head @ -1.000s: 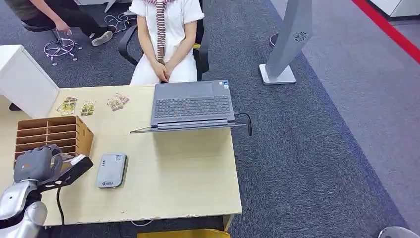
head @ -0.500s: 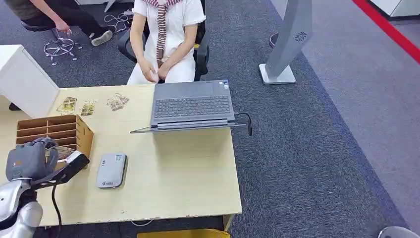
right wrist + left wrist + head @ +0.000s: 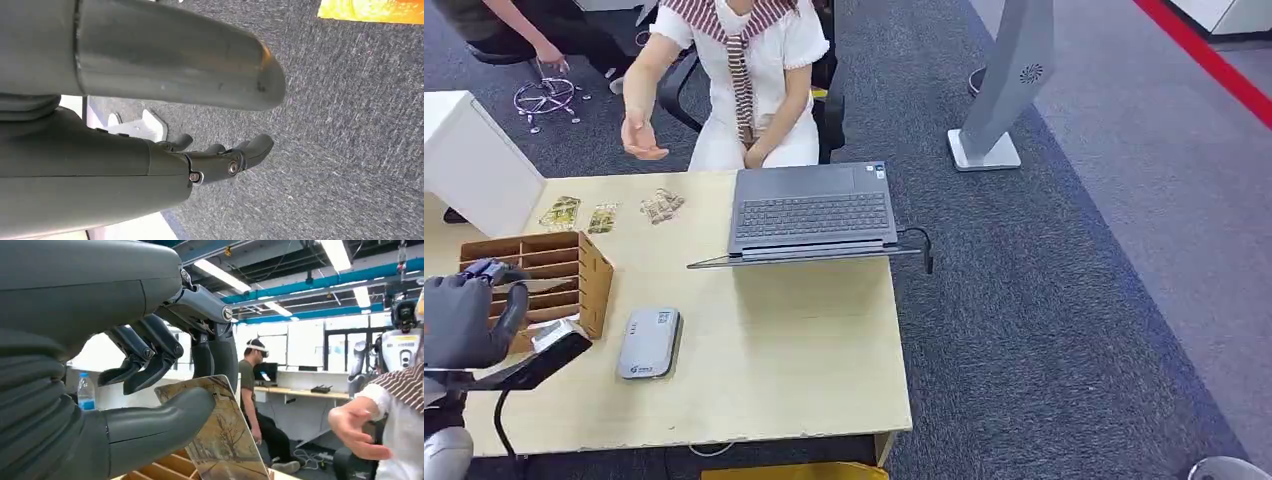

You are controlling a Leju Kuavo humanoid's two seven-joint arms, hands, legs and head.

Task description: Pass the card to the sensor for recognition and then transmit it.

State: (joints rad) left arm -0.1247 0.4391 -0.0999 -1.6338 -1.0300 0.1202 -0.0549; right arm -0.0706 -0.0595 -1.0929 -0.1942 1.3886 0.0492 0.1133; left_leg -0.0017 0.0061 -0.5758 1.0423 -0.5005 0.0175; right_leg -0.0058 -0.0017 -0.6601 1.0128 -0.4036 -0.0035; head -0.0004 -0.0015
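The left hand [image 3: 150, 390] pinches a thin, stiff, light picture-printed card [image 3: 220, 440] by one edge, likely slippery

Bright, even overhead light; soft shadows; glaring ceiling strips, blurred near surfaces.

robot hand [image 3: 165, 365] | grey ribbed cover | dark fingers | silver screws

Grey carpet floor [image 3: 1064, 300], red floor stripe [image 3: 1214, 60] upper right, pale wooden desk [image 3: 804, 350] lower left, ceiling strip lights [image 3: 225, 276].
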